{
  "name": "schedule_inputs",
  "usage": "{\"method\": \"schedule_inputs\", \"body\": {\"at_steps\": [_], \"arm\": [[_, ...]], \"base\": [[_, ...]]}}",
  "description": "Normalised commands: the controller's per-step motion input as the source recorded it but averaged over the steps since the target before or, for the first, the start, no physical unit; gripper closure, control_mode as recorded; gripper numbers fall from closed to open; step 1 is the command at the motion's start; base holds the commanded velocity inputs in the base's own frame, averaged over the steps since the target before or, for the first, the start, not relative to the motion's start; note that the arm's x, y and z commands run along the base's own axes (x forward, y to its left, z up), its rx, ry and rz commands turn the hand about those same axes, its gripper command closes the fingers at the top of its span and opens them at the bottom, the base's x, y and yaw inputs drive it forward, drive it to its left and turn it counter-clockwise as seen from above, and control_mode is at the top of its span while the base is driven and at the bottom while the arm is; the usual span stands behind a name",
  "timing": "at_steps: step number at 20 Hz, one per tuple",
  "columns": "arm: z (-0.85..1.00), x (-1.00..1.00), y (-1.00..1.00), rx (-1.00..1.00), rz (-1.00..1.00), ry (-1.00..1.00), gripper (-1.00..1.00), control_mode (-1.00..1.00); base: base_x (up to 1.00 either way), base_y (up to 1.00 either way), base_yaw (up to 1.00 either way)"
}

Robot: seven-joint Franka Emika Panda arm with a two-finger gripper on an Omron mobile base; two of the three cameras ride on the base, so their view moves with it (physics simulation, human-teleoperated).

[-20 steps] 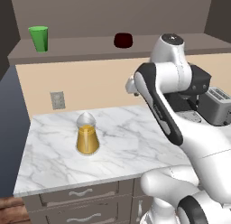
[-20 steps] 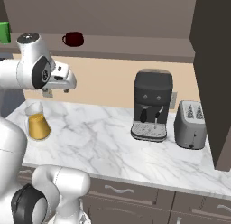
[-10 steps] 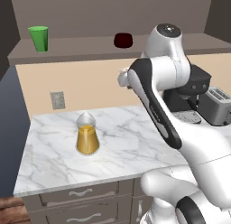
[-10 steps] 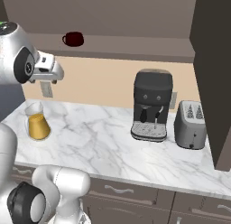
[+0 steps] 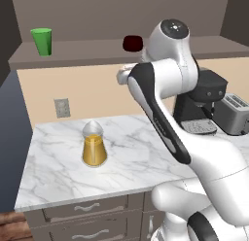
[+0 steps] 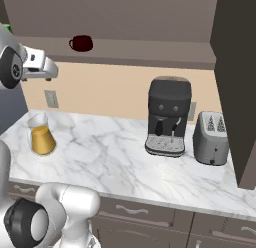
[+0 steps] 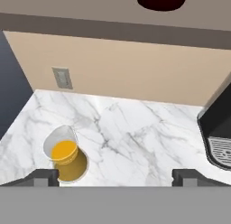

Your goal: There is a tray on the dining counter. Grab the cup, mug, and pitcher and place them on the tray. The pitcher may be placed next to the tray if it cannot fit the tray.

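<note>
**Pitcher on marble desk, hand spread above**

The conical amber-yellow translucent pitcher (image 5: 94, 148) stands upright on the white-grey marble desk (image 5: 58, 172). The bright green tumbler (image 5: 42, 41) and dark maroon mug (image 6: 81, 42) sit on the brown shelf (image 5: 87, 49). The hand (image 7: 115, 177) is spread, empty.

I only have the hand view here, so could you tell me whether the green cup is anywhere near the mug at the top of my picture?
Observer: No. In the left base view the cup stands on the same high shelf as the mug, well apart from it, toward the shelf's far end.
Operator: Thank you. What stands beside the black machine at my right edge?
Observer: A silver toaster stands next to the coffee machine on the marble worktop.
Operator: And is the pitcher upright?
Observer: Yes, the pitcher stands upright near the worktop's other end.
</note>
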Motion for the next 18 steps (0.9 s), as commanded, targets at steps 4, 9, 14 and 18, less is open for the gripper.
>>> {"method": "schedule_inputs", "body": {"at_steps": [4,9,14,18], "arm": [[0.26,0.00,0.28,0.00,0.02,-0.12,-1.00,-1.00],[0.28,0.00,0.26,0.00,0.01,-0.12,-1.00,-1.00],[0.33,0.00,0.17,0.05,0.00,-0.15,-1.00,-1.00],[0.33,0.00,0.14,0.12,0.00,-0.09,-1.00,-1.00]], "base": [[0.00,0.00,0.00],[0.00,0.00,0.00],[0.00,0.00,0.00],[0.00,0.00,0.00]]}}
